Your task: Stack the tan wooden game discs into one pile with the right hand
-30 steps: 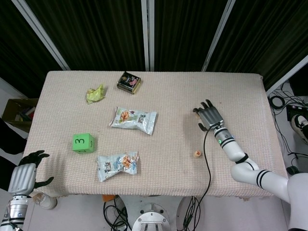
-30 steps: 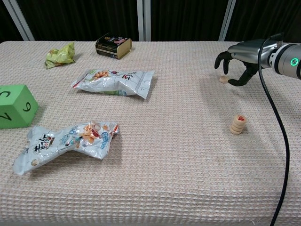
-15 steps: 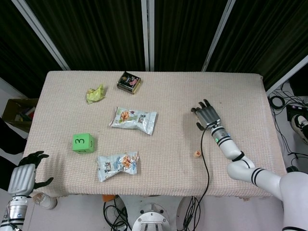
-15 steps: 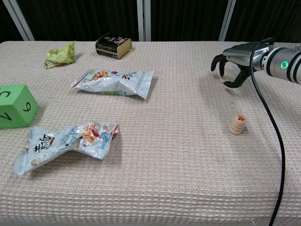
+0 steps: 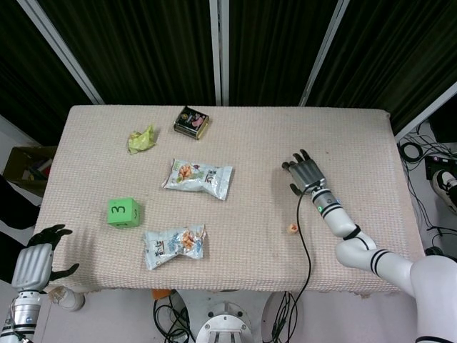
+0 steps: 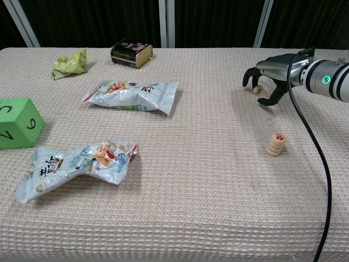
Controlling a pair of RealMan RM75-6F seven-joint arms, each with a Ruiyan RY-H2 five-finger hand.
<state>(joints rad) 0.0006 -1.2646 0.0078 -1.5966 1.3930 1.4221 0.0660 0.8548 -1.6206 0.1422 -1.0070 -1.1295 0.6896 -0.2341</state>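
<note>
A short pile of tan wooden discs (image 6: pixel 276 144) stands on the right part of the table and shows as a small pile of discs (image 5: pixel 292 229) in the head view. Behind it, my right hand (image 6: pixel 266 83) is curled low over the cloth. Its fingertips are around one loose tan disc (image 6: pixel 259 89), which is tipped up on edge. From the head view the right hand (image 5: pixel 305 174) hides that disc. My left hand (image 5: pixel 39 261) hangs off the table's front left corner, fingers apart and holding nothing.
A black cable (image 6: pixel 308 136) trails from the right wrist past the pile to the front edge. Two snack bags (image 6: pixel 132 94) (image 6: pixel 76 164), a green cube (image 6: pixel 17 123), a dark tin (image 6: pixel 131 53) and a crumpled green wrapper (image 6: pixel 70 63) lie to the left.
The right hand has shifted slightly left and lowered around the loose disc. That disc, flat on the cloth before, now stands tilted between the fingertips. The left hand has not moved.
</note>
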